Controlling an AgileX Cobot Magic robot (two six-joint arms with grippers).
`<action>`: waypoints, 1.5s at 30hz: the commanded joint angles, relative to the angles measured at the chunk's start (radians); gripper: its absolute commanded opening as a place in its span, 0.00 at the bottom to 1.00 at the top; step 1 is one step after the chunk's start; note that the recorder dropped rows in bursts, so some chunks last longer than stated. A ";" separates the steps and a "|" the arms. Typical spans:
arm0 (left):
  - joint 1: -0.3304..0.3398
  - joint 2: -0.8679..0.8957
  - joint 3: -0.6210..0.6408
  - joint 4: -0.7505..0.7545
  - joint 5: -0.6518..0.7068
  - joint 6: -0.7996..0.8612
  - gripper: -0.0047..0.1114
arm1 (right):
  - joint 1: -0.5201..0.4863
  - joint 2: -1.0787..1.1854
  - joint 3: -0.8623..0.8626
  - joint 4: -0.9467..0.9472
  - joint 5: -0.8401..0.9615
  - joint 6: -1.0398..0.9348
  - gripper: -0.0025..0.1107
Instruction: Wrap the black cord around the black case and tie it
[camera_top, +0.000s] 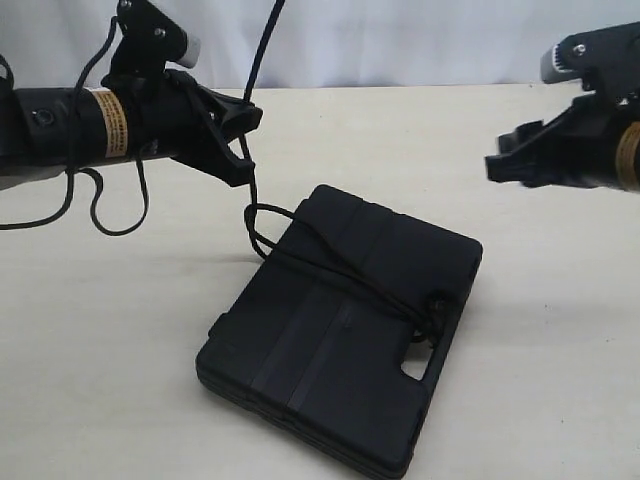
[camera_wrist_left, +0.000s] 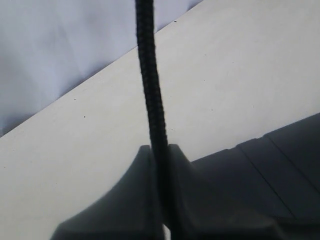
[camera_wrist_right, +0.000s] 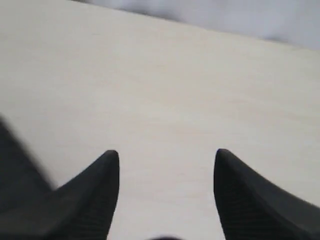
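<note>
The left gripper (camera_top: 245, 140) hangs above the table (camera_top: 120, 350), left of and beyond the black case (camera_top: 340, 340). Its jaws are pressed together on the black cord (camera_top: 340, 280). The left wrist view shows this plainly: the braided black cord (camera_wrist_left: 150, 90) runs straight into the seam between the two fingers (camera_wrist_left: 137, 200), with no gap on either side of it at the left gripper (camera_wrist_left: 159, 155).

Above the jaws, the cord climbs out of the top of the exterior view. Below them it drops to the table, loops at the case's far left corner, and then crosses the lid diagonally. It ends in a knotted lump (camera_top: 437, 305) beside the handle slot (camera_top: 415, 368). The case lies flat in the near middle of the table, with its handle edge to the near right.

The right gripper (camera_top: 495, 168) is held in the air at the far right, well apart from both case and cord. Its jaws stand wide apart around nothing, and the right wrist view shows only bare table (camera_wrist_right: 165, 75) between the tips of the right gripper (camera_wrist_right: 166, 155).
</note>
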 joint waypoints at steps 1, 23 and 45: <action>0.005 -0.007 -0.009 -0.005 0.004 -0.006 0.04 | -0.005 0.032 -0.035 0.373 0.532 -0.391 0.39; 0.005 -0.007 -0.009 -0.012 0.057 -0.011 0.04 | 0.408 0.225 -0.022 1.565 0.453 -0.994 0.36; 0.034 -0.107 -0.009 -0.096 0.060 -0.025 0.04 | 0.338 0.331 0.060 1.428 0.112 -0.752 0.06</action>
